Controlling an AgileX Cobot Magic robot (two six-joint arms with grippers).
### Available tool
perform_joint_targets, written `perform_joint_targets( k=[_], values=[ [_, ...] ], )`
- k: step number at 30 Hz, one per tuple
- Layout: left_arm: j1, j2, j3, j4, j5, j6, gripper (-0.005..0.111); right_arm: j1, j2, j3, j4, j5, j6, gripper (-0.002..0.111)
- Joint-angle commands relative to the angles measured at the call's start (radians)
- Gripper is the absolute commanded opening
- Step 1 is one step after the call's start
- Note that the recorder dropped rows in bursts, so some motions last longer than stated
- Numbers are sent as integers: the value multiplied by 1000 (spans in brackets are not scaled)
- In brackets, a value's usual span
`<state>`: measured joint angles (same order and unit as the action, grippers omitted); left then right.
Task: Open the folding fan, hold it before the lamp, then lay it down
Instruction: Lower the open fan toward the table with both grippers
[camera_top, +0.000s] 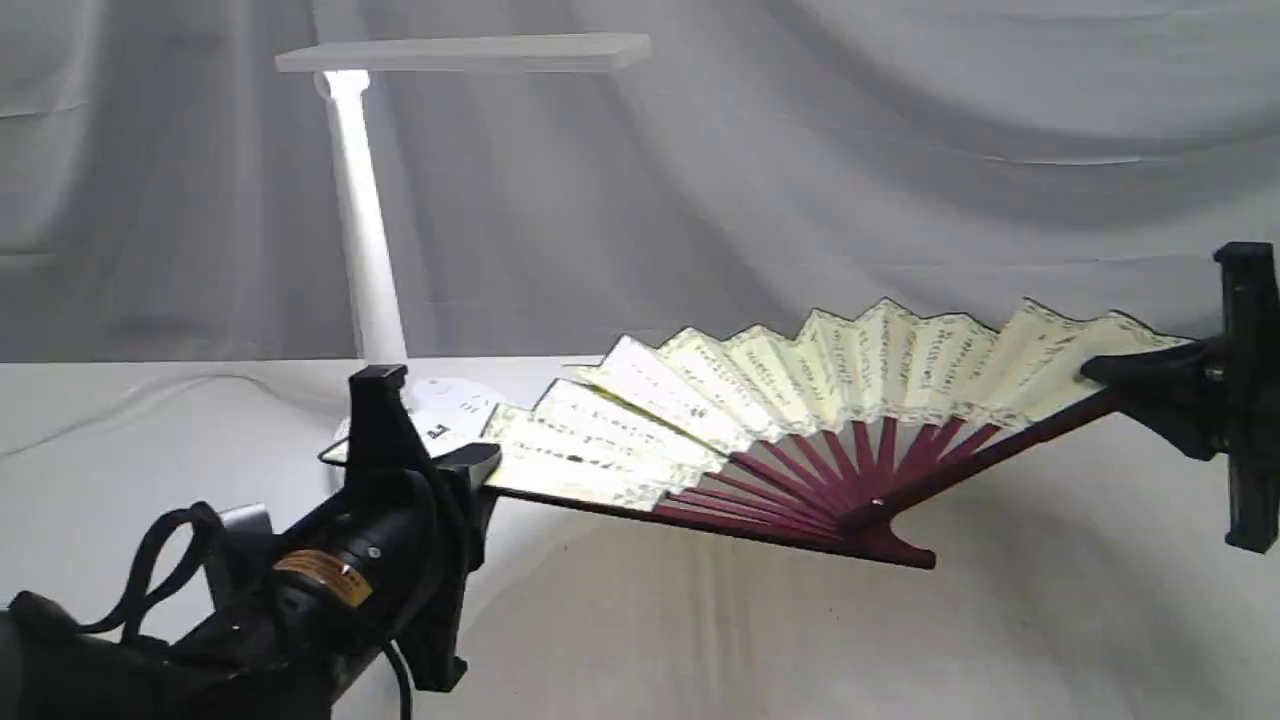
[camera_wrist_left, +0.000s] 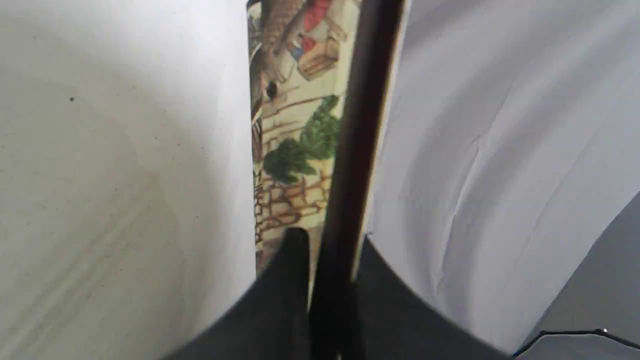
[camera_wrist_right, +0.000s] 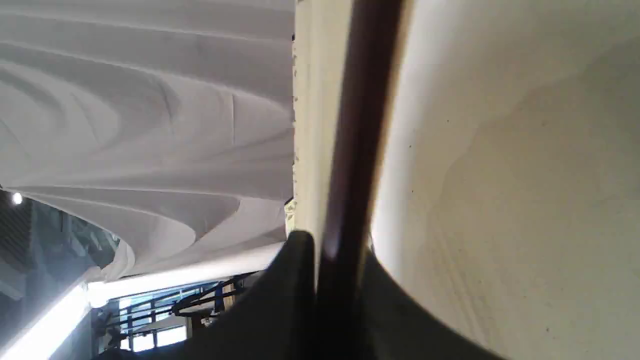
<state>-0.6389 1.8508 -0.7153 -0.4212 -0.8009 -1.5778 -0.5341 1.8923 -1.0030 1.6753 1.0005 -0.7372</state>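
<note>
While it's open, the folding fan (camera_top: 800, 375) shows cream, calligraphed pleats.

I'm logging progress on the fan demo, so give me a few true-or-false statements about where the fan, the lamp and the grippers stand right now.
1. The cream-yellow pleated paper fan with maroon ribs is spread open. True.
2. Only one gripper holds it. False: the left gripper and the right gripper each clamp an outer rib.
3. The fan is laid down flat. False: it is held tilted, with its right end raised above the white cloth.
4. The white plastic desk lamp stands behind the fan's left end. True.
</note>
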Motion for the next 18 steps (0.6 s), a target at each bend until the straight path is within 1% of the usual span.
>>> perform_joint_targets(
  k=[1, 3, 7, 10, 13, 18],
  values=[
    [-6, 6, -23, -17, -45, -44, 0, -39, 0, 7, -57, -30, -53, 0],
    [-6, 12, -23, -36, -67, -44, 0, -61, 0, 7, -66, -38, -53, 0],
    [-6, 43, -23, -62, -68, -44, 0, -95, 0, 7, -102, -60, -46, 0],
    [-23, 69, -23, -78, -109, -44, 0, -116, 0, 7, -133, -68, -39, 0],
    [-48, 92, -23, -140, -172, -44, 0, -138, 0, 8, -146, -68, -39, 0],
    [-63, 114, -30, -142, -175, -44, 0, -156, 0, 30, -152, -84, -39, 0]
  ],
)
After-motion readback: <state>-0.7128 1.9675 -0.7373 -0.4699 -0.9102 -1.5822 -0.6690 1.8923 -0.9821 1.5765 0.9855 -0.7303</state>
